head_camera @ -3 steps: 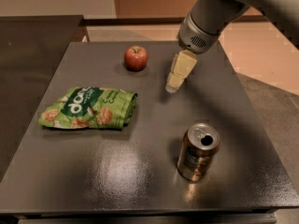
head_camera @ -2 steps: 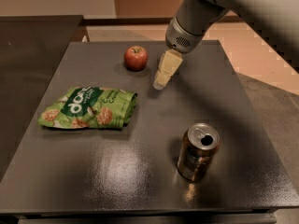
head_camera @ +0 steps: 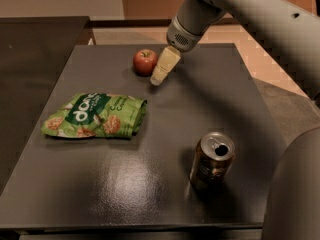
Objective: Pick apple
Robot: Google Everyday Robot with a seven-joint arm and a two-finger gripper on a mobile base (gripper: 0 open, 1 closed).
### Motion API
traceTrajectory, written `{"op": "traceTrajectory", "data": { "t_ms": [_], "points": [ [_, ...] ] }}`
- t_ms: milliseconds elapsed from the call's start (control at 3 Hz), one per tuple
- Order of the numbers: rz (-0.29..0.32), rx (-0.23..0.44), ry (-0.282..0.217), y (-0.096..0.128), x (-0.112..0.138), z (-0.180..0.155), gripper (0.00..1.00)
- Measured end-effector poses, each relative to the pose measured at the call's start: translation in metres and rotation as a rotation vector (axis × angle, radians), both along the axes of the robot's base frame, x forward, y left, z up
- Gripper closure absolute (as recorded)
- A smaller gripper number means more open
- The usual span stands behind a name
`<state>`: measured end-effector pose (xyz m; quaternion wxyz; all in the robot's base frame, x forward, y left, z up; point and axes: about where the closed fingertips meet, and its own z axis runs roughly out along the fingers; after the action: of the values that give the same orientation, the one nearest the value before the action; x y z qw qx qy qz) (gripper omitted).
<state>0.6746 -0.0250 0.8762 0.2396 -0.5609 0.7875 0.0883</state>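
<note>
Leftmost, a second dark tabletop (head_camera: pixel 35 54) runs along the left edge of the main dark surface (head_camera: pixel 165 134). On the surface, close to its left edge and about midway between the far and near edges, lies a green snack bag (head_camera: pixel 95 116). It is flat, crumpled at its right end, with white lettering and pictures of round orange-brown pieces.

Farther right, close to the far edge, the apple (head_camera: pixel 144 62) sits on the surface, red with a paler patch and its stem dimple turned upward. It is well apart from the bag.

Just beside the apple, on its right, is the pincer (head_camera: pixel 158 79) — a cream-coloured, tapering wedge pointing down and leftward, its tip low over the surface. It shows as one solid shape, though it is wide open, and I cannot tell whether it touches the fruit. The apple rests on the surface beside it, not inside it.

The grey arm (head_camera: pixel 240 4) climbs from the pincer toward the far right corner and out of view.

Toward the near right corner stands a soda can (head_camera: pixel 212 161) — upright, its top opened, well apart from everything else. A rounded grey part of the robot (head_camera: pixel 295 194) covers that near right corner.
</note>
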Motion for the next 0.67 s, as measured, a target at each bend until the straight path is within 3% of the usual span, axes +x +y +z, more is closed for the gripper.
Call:
{"op": "traceTrajectory", "data": {
  "t_ms": [667],
  "points": [
    [-0.05,0.014,0.008,0.021,0.033,-0.008,0.0]
  ]
}}
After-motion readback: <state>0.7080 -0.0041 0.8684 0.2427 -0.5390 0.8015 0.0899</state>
